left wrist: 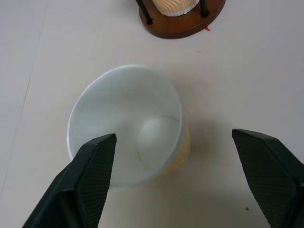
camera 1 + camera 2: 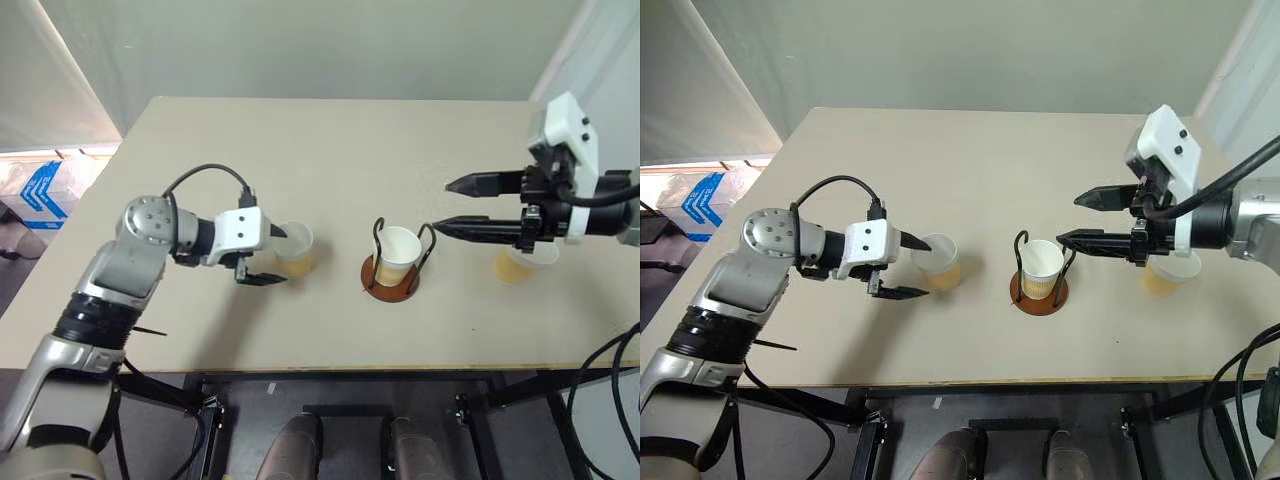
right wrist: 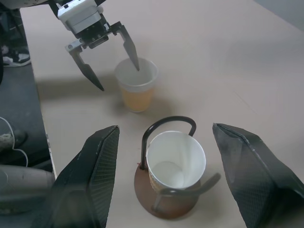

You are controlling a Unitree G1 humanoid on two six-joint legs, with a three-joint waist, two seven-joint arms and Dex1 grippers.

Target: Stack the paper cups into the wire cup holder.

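On the beige worktop [image 2: 330,160], the round reddish-brown wire cup holder [image 2: 391,277] already contains one tan paper cup with a white rim [image 2: 398,250]. The left gripper [image 2: 908,267] has its jaws released, straddling the wall of a second identical cup [image 2: 938,260] without grasping it. The right gripper [image 2: 452,205] hovers beside the holder with jaws spread and empty. A third cup [image 2: 522,262] stands under that arm.
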